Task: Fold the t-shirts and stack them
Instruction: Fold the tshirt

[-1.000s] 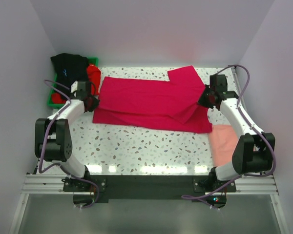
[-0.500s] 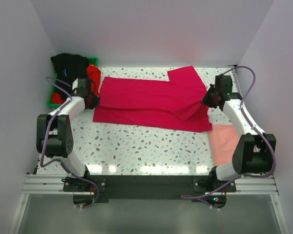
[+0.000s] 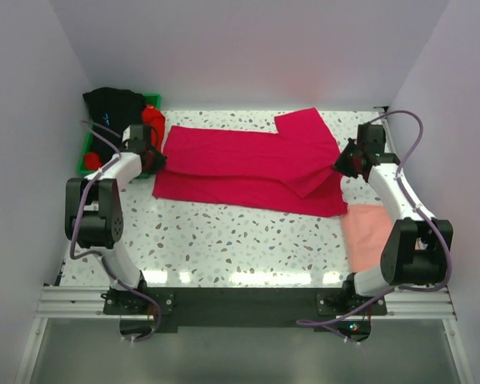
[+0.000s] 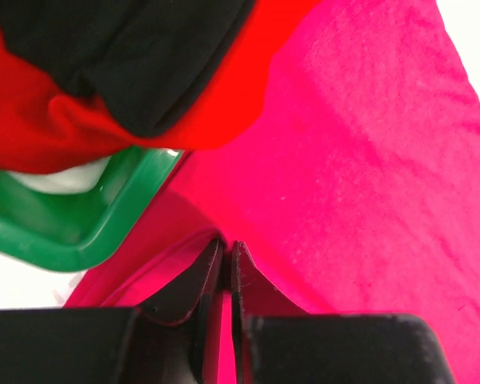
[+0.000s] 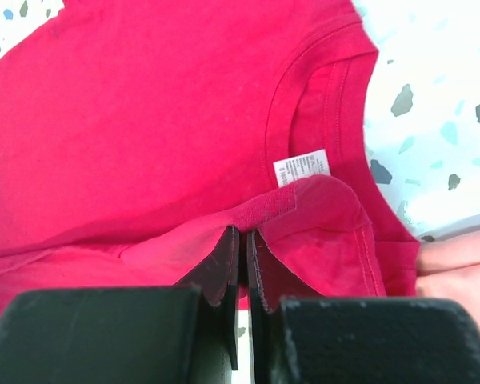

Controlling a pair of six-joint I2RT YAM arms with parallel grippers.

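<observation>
Top external view: crimson shirt [image 3: 248, 164] lies spread sideways across the far half of the table [image 3: 224, 240], partly folded, with one flap laid over its right part. Left gripper [image 3: 154, 160] sits at the shirt's left edge, beside the green tray [image 3: 86, 164] holding the black shirt [image 3: 112, 108] and red shirt [image 3: 154, 122]. Right gripper [image 3: 342, 164] sits at the right edge, near the collar. Salmon shirt [image 3: 366, 232] lies folded at the near right, just beside the crimson one's corner.

Right wrist view: fingers pressed together, pinching a raised ridge of crimson cloth just below the neck label [image 5: 302, 167].

Left wrist view: fingers stand a sliver apart with crimson cloth in the slit; whether they grip it cannot be told.

Risks, as judged:
- If the left hold is slack, a pull by the right arm alone would drag the shirt askew and wrinkle the fold.
- A left lift this close to the tray could snag the red shirt hanging over its rim.
- The thin pinch at the collar may take only one layer, letting the fold open.
</observation>
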